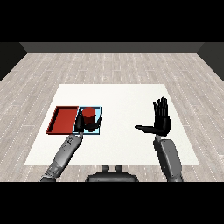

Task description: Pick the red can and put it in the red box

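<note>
The red can (89, 115) stands upright over the light blue tray (97, 110), which lies just right of the red tray (64, 119). My left hand (82, 124) is at the can's near left side with its fingers curled round the can's lower part. Whether the can rests on the tray or is lifted a little cannot be told. My right hand (161, 118) is held up over the table's right half, fingers straight and thumb spread to the left, holding nothing.
The two trays lie side by side on the left half of the white table (122, 96). The table's near edge runs beneath both forearms.
</note>
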`<state>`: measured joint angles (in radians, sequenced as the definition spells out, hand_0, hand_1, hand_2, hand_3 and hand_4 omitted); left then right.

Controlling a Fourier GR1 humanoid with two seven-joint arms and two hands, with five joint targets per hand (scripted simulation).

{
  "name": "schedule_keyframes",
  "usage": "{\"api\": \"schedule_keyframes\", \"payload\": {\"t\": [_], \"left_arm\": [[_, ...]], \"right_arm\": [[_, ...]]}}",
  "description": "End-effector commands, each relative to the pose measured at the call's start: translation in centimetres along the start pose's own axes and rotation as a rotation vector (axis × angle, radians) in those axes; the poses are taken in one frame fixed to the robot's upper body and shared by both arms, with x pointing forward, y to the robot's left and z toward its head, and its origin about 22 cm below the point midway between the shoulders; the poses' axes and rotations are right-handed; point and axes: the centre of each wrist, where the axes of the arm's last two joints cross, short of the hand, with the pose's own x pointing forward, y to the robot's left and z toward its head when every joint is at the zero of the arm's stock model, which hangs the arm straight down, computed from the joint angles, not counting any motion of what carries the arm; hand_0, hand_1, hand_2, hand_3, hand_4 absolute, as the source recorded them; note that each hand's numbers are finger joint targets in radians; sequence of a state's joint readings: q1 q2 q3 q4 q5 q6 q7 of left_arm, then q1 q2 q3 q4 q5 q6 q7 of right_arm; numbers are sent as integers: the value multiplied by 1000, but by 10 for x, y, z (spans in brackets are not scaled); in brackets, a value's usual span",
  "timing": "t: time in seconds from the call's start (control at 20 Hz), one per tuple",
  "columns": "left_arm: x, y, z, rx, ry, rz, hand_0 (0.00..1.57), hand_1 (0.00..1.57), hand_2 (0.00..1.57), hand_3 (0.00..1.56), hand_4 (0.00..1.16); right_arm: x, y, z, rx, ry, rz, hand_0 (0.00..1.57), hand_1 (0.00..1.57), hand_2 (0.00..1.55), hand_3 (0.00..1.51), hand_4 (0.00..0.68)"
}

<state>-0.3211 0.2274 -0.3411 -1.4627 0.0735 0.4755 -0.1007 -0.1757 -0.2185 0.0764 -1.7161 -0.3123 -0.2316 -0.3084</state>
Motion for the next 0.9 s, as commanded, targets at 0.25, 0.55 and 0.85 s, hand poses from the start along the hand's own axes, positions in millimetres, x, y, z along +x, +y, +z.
{"api": "schedule_keyframes", "payload": {"t": [0.25, 0.55, 0.85], "left_arm": [[18, 51, -43, 97, 10, -195, 1571, 1571, 1554, 1436, 1131], [-25, 108, -66, 147, 137, -382, 1535, 1535, 1342, 1445, 1104], [-69, 168, -59, 280, 372, -417, 1571, 1571, 1571, 1476, 1105]], "right_arm": [[-42, -32, 51, -2, 153, 87, 0, 0, 0, 0, 0], [-51, -51, 64, -55, 185, 75, 0, 0, 0, 0, 0], [-54, -38, 61, -24, 167, 91, 0, 0, 0, 0, 0]]}}
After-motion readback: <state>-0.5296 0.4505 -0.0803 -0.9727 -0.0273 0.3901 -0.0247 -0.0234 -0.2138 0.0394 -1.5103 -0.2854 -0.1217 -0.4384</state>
